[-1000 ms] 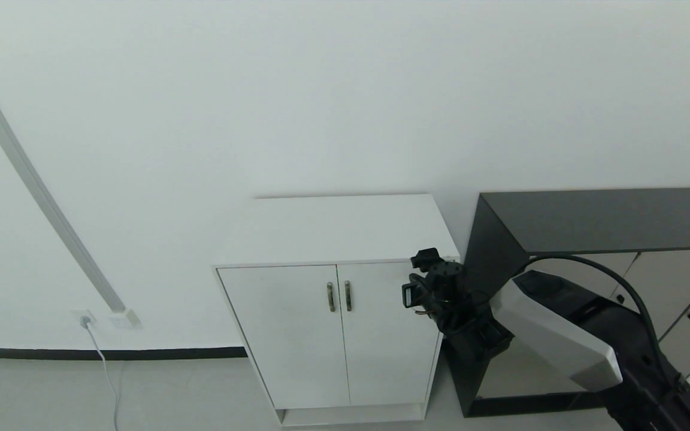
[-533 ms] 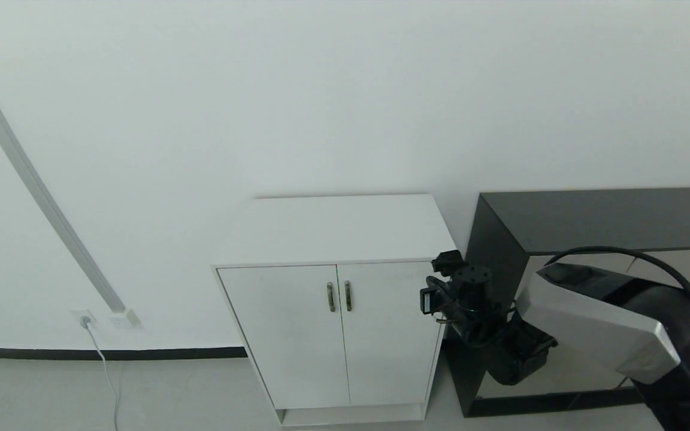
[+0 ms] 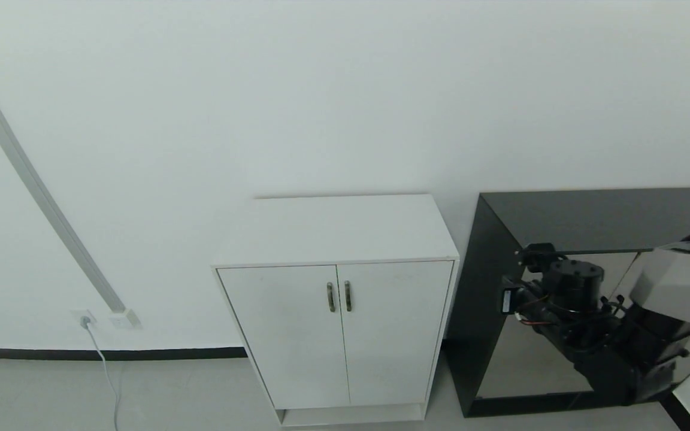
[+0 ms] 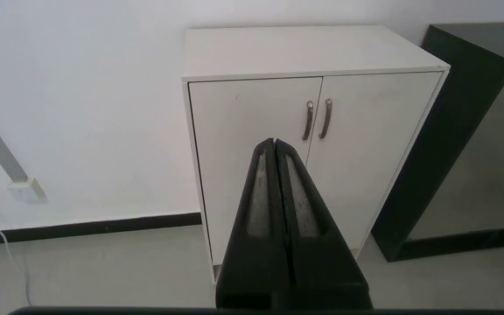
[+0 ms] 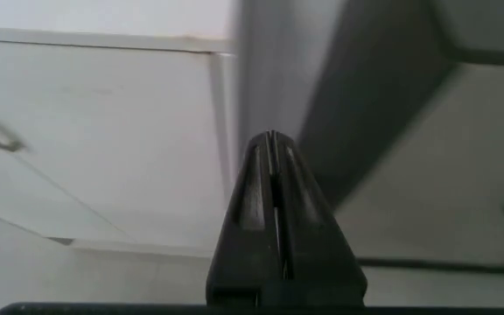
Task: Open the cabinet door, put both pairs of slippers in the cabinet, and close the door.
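A white cabinet point(image 3: 285, 335) stands against the wall with both doors closed and two metal handles point(image 3: 339, 296) side by side at the middle. In the left wrist view the cabinet point(image 4: 234, 131) and its handles point(image 4: 318, 119) lie some way ahead of my left gripper point(image 4: 274, 144), which is shut on nothing. My right gripper point(image 5: 272, 140) is also shut and empty, its tips toward the gap between the white cabinet's right door point(image 5: 103, 131) and the black cabinet. In the head view my right arm point(image 3: 566, 293) hangs in front of the black cabinet, to the right of the white one.
A black cabinet point(image 3: 590, 218) with a glossy front stands close to the white cabinet's right side. A wall socket with a cable point(image 3: 84, 321) sits low on the left, under a slanted wall conduit point(image 3: 33, 179). Bare floor point(image 3: 141, 395) lies left of the cabinet.
My right arm has swung to the right, from in front of the white cabinet's right door to in front of the black cabinet. The cabinet doors stay closed.
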Controlling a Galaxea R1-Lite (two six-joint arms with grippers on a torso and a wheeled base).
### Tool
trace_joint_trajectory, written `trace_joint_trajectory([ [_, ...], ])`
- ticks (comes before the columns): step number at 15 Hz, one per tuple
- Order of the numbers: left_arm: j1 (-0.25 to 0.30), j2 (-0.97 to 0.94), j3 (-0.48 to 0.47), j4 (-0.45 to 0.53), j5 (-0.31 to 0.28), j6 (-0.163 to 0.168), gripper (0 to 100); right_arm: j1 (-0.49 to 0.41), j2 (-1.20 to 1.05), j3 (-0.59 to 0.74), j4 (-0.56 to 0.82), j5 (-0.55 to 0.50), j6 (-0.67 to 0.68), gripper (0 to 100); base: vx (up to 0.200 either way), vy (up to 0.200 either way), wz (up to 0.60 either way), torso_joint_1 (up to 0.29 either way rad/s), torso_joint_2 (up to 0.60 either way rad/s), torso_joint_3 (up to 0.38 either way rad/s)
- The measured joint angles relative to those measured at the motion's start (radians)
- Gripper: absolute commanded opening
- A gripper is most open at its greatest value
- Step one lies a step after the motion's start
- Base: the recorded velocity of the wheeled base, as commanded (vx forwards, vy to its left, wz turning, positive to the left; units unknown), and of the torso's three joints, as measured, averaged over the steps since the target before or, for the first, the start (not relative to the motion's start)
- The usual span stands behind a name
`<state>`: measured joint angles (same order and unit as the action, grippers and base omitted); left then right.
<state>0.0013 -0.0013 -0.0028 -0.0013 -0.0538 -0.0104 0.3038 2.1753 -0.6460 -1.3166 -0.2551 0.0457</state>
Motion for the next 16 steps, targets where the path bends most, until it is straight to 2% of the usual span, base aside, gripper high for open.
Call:
trace_joint_trajectory([
  [6, 0.0, 0.0, 0.0, 0.0, -0.001, 0.0, 0, -0.237, -0.374, 0.353, 0.001, 0.008, -0.044, 0, 0.0, 0.0, 0.0, 0.0, 0.0, 0.0],
  [11, 0.0, 0.0, 0.0, 0.0, -0.001, 0.0, 0, -0.333, -0.685, 0.571, 0.006, 0.047, -0.115, 0, 0.0, 0.0, 0.0, 0.0, 0.0, 0.0],
  [13, 0.0, 0.0, 0.0, 0.0, -0.001, 0.0, 0, -0.341, -0.79, 0.616, 0.067, 0.057, -0.125, 0, 0.0, 0.0, 0.0, 0.0, 0.0, 0.0],
  [16, 0.0, 0.0, 0.0, 0.0, -0.001, 0.0, 0, -0.344, -0.971, 0.63, 0.31, 0.113, -0.129, 0, 0.0, 0.0, 0.0, 0.0, 0.0, 0.0],
])
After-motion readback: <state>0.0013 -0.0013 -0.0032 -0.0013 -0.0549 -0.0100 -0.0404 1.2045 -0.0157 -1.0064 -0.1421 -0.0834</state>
